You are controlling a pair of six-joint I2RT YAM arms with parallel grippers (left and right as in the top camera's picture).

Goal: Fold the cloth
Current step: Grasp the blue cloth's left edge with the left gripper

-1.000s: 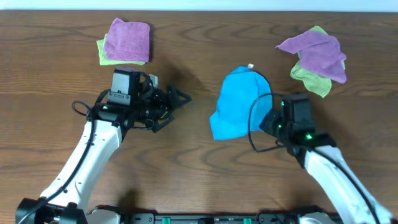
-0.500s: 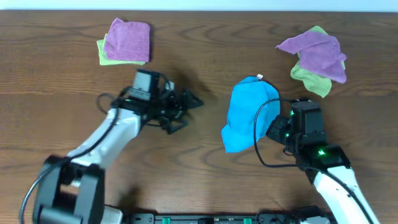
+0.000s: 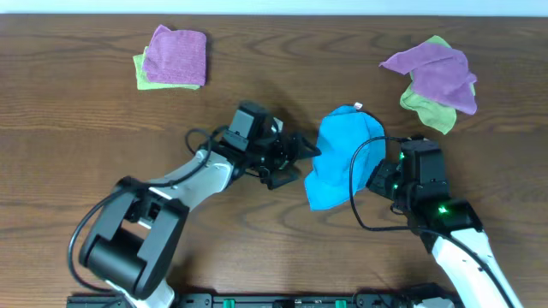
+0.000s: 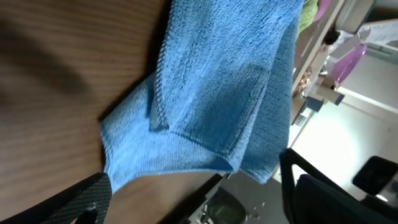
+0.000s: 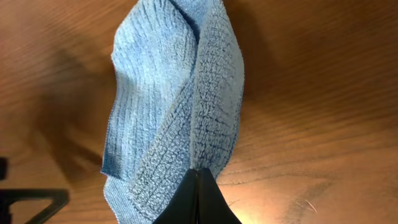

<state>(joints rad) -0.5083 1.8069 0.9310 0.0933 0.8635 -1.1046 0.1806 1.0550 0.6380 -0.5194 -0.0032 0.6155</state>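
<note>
Pinching the cloth [image 3: 342, 154] along its right-hand edge, the right gripper [image 5: 199, 179] has its fingers pressed tight together on a raised ridge of fabric. That hold probably anchors this side so the opposite side can be drawn out. The cloth is held up over the brown wood-grain surface [image 3: 86, 120] right of centre, between the two arms. It is bunched into a lopsided oval rather than spread square, with its small white tag [image 3: 358, 107] at the far edge.

The left gripper [image 3: 301, 162] sits just beside the cloth's left edge with its fingers spread wide. The cloth's near corner lies in the gap between them. Whether either finger touches the fabric is hard to tell from these views. I judge it is lined up to take that corner.

The fabric is soft, limp microfibre with a fine looped pile and ribbed rows. A stitched hem runs along the edges, and one flap is doubled over another. It should slump and crease wherever it is not held.

A folded stack [image 3: 175, 56] of purple over green sits far left. A loose heap [image 3: 432, 77] of the same colours lies far right, apart from the cloth.
</note>
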